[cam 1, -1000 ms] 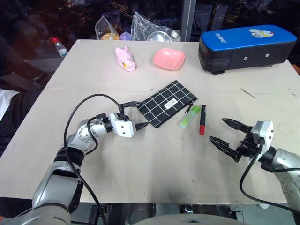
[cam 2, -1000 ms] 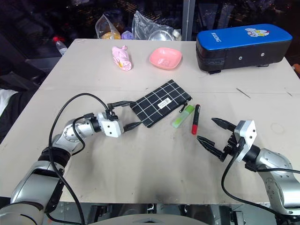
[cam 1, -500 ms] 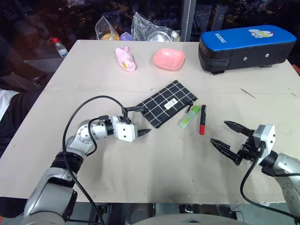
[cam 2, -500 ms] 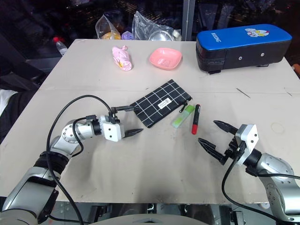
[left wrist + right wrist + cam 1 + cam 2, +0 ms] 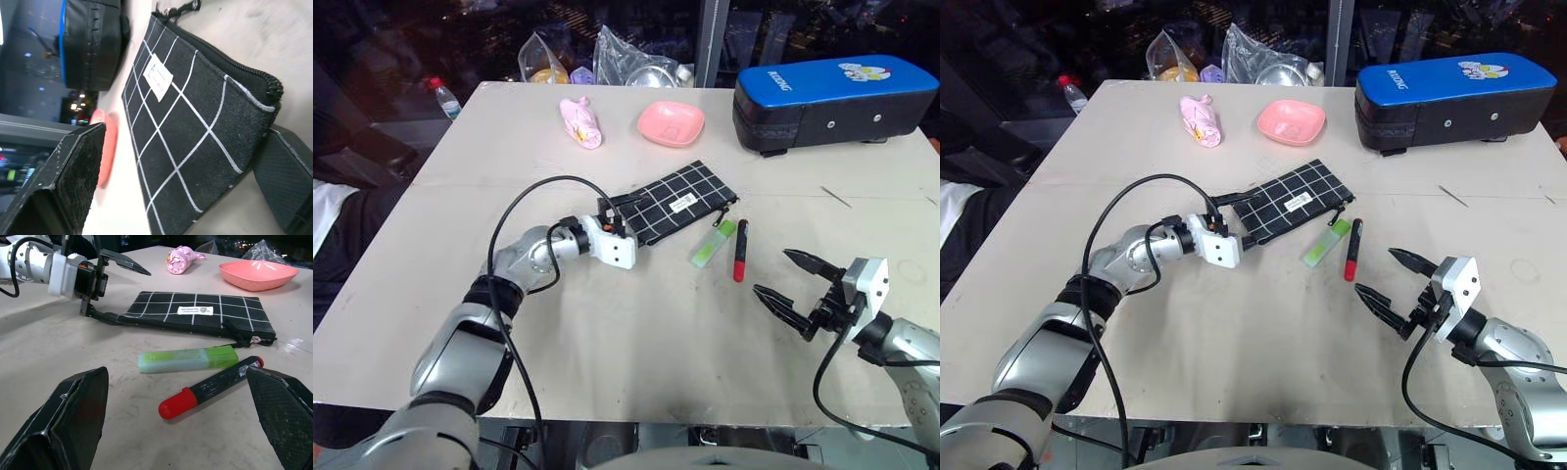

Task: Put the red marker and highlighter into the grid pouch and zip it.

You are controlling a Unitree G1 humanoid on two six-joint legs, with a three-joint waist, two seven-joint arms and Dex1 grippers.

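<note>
Grid pouch (image 5: pixel 680 203) lying at frame centre on the counter (image 5: pixel 607 333), left gripper (image 5: pixel 1237 222) standing apart astride its left end, highlighter (image 5: pixel 714 244) and red marker (image 5: pixel 740 250) lying just right, right gripper (image 5: pixel 795 281) hovering apart at lower right.

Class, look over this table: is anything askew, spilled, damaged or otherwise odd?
Nothing is spilled or damaged. The grid pouch lies at a slant, with the highlighter and red marker loose beside its zipper end. The left gripper straddles the pouch's left end, jaws open.
</note>
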